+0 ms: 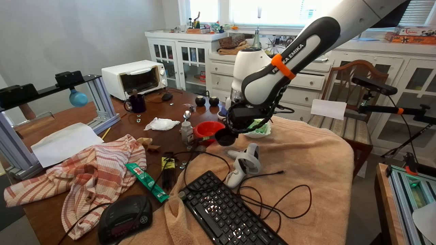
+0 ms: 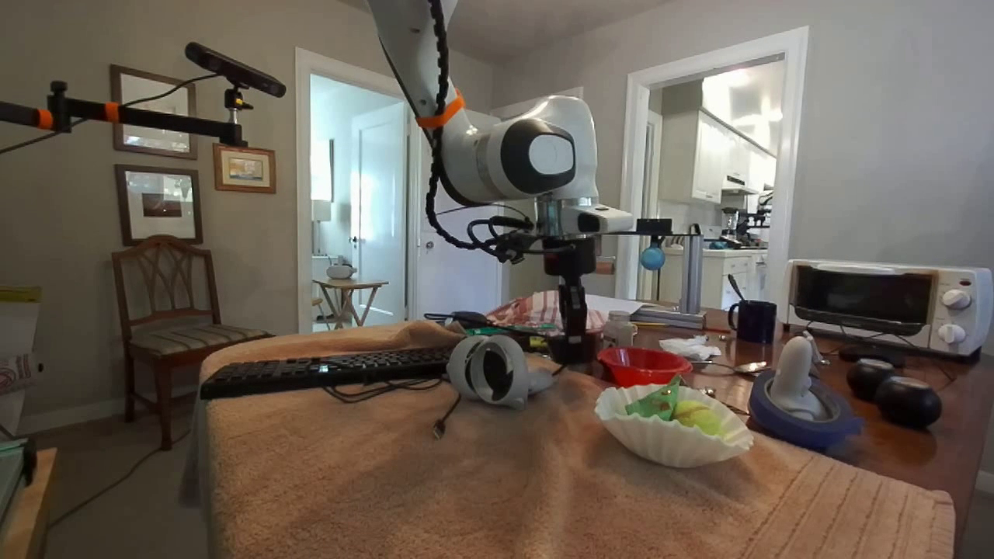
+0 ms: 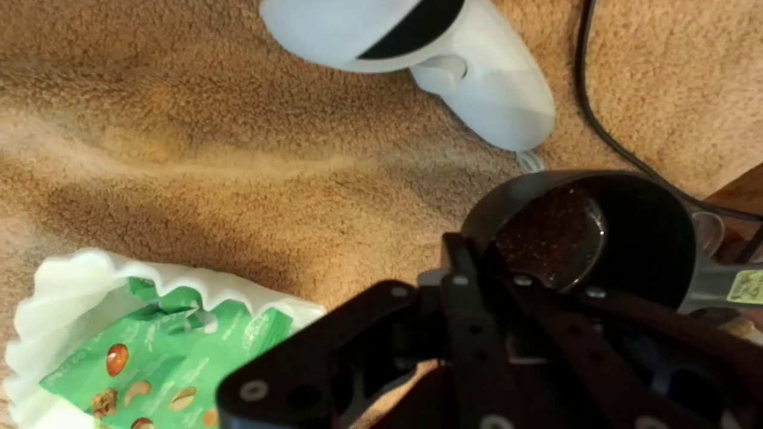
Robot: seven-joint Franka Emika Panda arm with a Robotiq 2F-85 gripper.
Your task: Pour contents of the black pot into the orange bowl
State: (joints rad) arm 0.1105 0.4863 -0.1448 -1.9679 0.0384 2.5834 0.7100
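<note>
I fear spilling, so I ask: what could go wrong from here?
The gripper pinches the pot at one side only, so it may twist or slip. The pot is beside the bowl, not above it: tipping now could spill onto the towel. The pot's handle, near the bowl, might bump it.

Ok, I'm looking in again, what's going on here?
The robot's gripper is shut on the rim of the black pot, one finger inside and one outside. The pot is close beside the orange bowl, not tipped over it, and no pouring shows. Something dark and glinting is visible inside the pot, though I can't tell what it is. Whether the pot is lifted clear is also hard to tell.
</note>
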